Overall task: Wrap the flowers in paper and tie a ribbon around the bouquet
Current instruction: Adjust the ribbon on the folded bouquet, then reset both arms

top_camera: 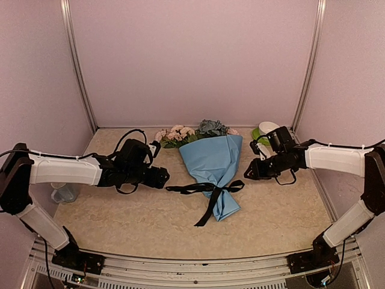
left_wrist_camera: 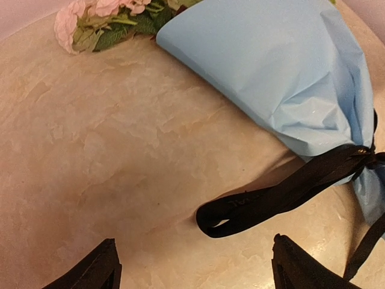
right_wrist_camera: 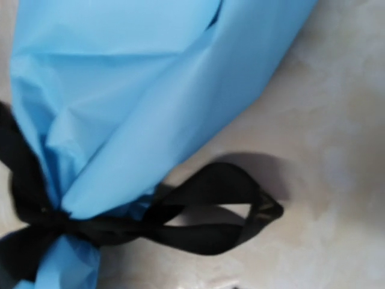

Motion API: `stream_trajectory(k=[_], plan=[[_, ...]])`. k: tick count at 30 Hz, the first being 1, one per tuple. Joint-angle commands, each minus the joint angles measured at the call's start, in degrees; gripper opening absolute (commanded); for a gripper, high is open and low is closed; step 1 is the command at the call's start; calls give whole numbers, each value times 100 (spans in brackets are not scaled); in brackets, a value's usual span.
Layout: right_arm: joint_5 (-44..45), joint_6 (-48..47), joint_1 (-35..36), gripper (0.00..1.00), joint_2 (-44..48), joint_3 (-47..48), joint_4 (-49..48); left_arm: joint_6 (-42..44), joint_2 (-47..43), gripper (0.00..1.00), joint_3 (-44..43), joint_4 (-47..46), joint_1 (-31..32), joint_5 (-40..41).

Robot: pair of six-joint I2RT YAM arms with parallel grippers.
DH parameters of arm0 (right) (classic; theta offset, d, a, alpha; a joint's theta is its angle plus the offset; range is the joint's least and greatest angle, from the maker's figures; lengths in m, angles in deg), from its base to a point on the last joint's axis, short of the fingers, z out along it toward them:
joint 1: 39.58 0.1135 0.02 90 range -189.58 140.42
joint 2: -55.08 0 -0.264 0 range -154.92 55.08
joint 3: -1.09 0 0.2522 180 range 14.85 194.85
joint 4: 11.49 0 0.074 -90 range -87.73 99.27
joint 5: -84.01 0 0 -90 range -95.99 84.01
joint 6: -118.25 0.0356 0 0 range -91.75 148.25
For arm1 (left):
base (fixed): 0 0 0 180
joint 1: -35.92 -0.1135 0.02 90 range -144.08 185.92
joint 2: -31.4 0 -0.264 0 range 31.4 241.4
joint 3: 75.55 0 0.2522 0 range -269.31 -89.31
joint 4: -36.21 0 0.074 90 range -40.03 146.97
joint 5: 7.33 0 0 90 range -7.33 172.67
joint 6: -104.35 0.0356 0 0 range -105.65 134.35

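Note:
The bouquet [top_camera: 212, 161] lies in the middle of the table, a cone of light blue paper [left_wrist_camera: 283, 66] with its narrow end towards me. Pink and blue-grey flowers [top_camera: 183, 133] stick out at the far end. A black ribbon [top_camera: 207, 188] is knotted in a bow around the cone's neck, with tails trailing forward. My left gripper [left_wrist_camera: 195, 268] hovers open just left of the bow's left loop [left_wrist_camera: 264, 205], holding nothing. My right gripper [top_camera: 248, 173] hangs just right of the right loop [right_wrist_camera: 204, 211]; its fingers do not show in its wrist view.
A pale grey mug [top_camera: 63, 193] stands at the left table edge under my left arm. A green and white object [top_camera: 264, 129] sits in the back right corner behind my right arm. Pink walls close in the sides and back.

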Motion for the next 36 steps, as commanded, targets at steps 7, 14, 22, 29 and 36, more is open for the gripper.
stream_trajectory(k=[7, 14, 22, 29, 36], plan=[[260, -302, 1154, 19, -1135, 410, 151, -198, 578, 85, -211, 173, -99, 263], [43, -263, 1612, 19, -1275, 820, -177, -184, 589, 85, -242, 281, -123, 320], [307, -512, 287, 27, -229, 284, 97, -147, 171, 86, -55, 35, -269, 400], [566, -770, -2326, 84, 1398, -555, -1099, -360, -27, 94, -161, 39, -735, 1185], [893, -74, -3169, 87, 1728, -1514, -2495, -455, -553, 97, 484, -877, -1490, 1770]])
